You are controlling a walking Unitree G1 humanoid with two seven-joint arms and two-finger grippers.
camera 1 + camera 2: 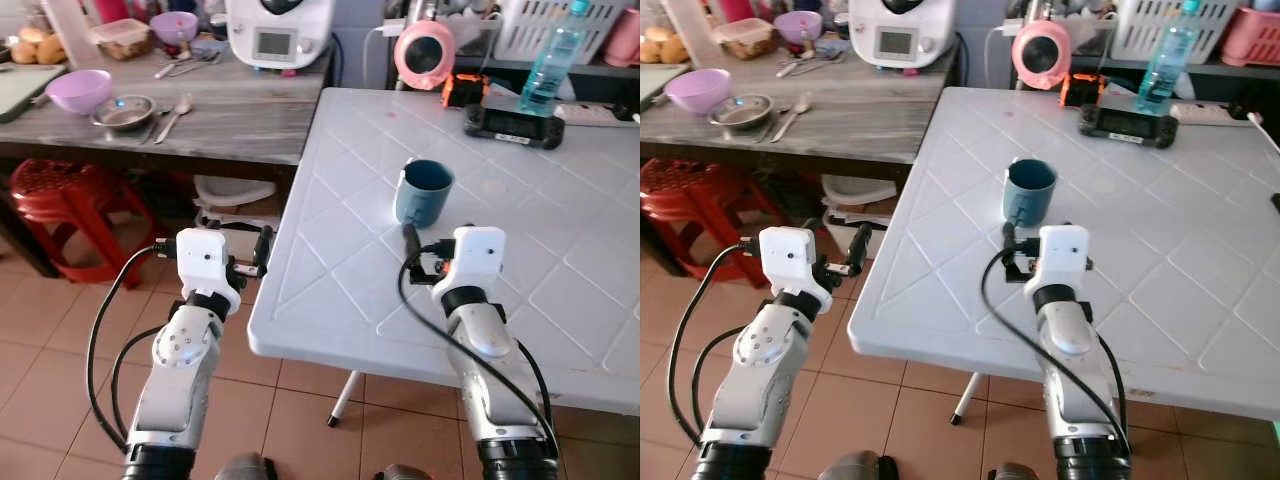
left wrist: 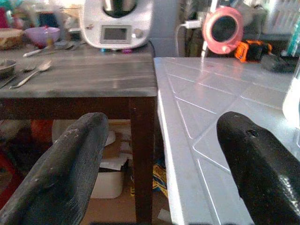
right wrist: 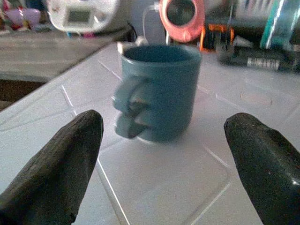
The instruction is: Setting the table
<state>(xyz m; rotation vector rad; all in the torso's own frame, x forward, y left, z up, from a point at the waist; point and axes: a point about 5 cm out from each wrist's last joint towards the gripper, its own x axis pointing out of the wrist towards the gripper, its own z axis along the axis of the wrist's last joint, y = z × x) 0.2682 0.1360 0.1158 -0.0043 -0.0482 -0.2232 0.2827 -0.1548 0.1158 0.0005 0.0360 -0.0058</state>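
Upright, blue mug [image 1: 424,191], inside apparently empty.

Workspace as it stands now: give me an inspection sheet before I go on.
Surface: white table, diamond-patterned, bare near its front edge.
Job's things: blue mug upright on the table, handle toward the robot.
Clutter: water bottle, black device, pink round appliance at the far edge.
Hands: right hand open, just short of the mug; left hand open, off the table's left edge.
Cables: black cables loop along both arms.
Surroundings: wooden counter with purple bowl, spoons, white kitchen machine; red stool beneath.
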